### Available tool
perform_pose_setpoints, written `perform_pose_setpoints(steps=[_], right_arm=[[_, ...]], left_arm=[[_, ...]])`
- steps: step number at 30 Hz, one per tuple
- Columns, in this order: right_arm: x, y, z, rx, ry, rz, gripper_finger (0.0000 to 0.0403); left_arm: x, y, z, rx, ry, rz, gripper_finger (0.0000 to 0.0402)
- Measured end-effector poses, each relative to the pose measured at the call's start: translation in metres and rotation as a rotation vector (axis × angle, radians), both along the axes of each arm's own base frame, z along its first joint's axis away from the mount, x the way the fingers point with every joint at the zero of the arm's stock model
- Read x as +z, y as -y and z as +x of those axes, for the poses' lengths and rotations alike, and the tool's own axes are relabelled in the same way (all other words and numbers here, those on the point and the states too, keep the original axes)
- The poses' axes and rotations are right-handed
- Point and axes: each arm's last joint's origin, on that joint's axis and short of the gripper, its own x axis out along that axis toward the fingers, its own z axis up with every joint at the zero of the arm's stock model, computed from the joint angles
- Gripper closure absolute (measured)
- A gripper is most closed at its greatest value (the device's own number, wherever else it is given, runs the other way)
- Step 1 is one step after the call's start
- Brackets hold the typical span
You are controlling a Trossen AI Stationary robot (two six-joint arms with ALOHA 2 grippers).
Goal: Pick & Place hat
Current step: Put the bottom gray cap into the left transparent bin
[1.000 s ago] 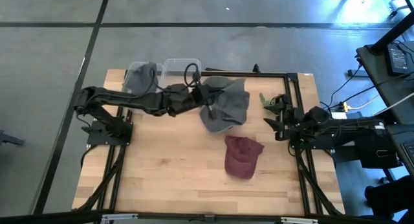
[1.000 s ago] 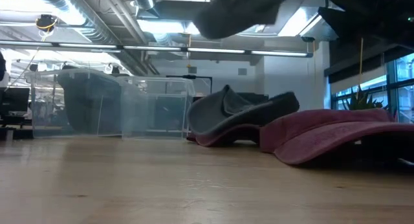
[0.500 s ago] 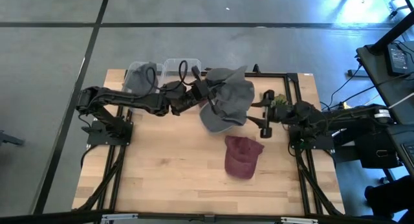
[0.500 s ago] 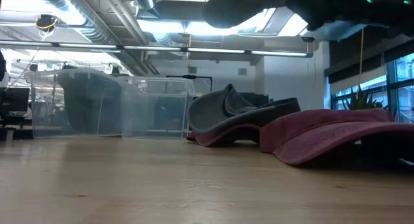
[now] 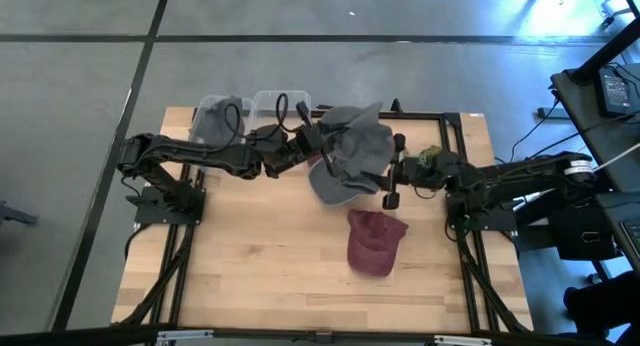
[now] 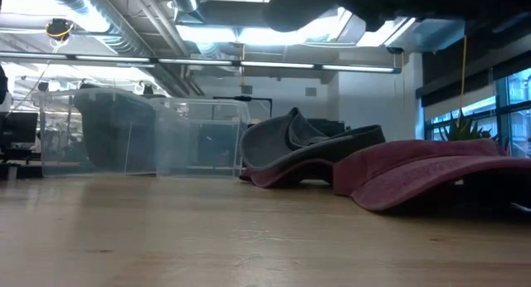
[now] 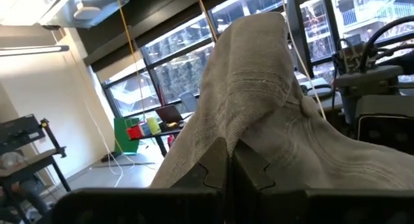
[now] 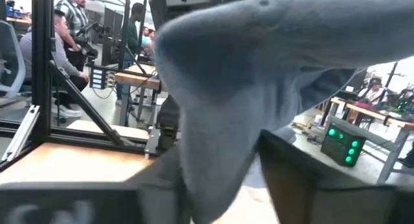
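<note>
Grey fabric of the hat (image 5: 352, 156) hangs lifted above the counter (image 5: 260, 266), pinched at its edge by the left gripper (image 5: 312, 146), whose jaws sit nearly closed on a fold of cloth, likely so the hat can be carried toward the clear bins (image 5: 270, 106) at the back. The right gripper (image 5: 392, 186) reaches under the hat's other side, jaws apart with cloth between them, seemingly to share the hold. A maroon hat (image 5: 375, 241) lies on the wood. No readable writing shows anywhere.

5 hats (image 5: 352, 151), 2 bins (image 5: 278, 108).
</note>
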Motion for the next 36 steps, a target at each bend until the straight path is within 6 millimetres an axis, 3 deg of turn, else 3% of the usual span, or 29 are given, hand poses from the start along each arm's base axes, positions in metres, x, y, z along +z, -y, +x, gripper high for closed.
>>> perform_pose_setpoints(steps=[3,5,9,18,24,36], right_arm=[[-0.001,0.0,0.001,0.0,-0.004,0.003,0.0346],[-0.001,0.0,0.001,0.002,-0.005,0.003,0.0376],[-0.002,0.0,0.001,0.019,-0.011,0.03,0.0367],[-0.013,0.001,0.002,-0.013,-0.122,0.081,0.0375],[-0.029,0.0,0.002,-0.006,-0.283,0.15,0.0375],[-0.037,0.0,0.0,-0.01,-0.356,0.164,0.0375]], left_arm=[[-0.001,0.0,0.0,-0.002,-0.003,-0.004,0.0398],[-0.001,0.0,0.0,-0.001,-0.011,-0.005,0.0398],[-0.005,0.001,0.0,0.028,-0.053,-0.012,0.0398],[-0.023,0.022,-0.006,0.328,-0.297,0.009,0.0397],[-0.042,0.041,-0.013,0.205,-0.443,-0.078,0.0397],[-0.049,0.042,-0.029,0.127,-0.526,-0.241,0.0386]])
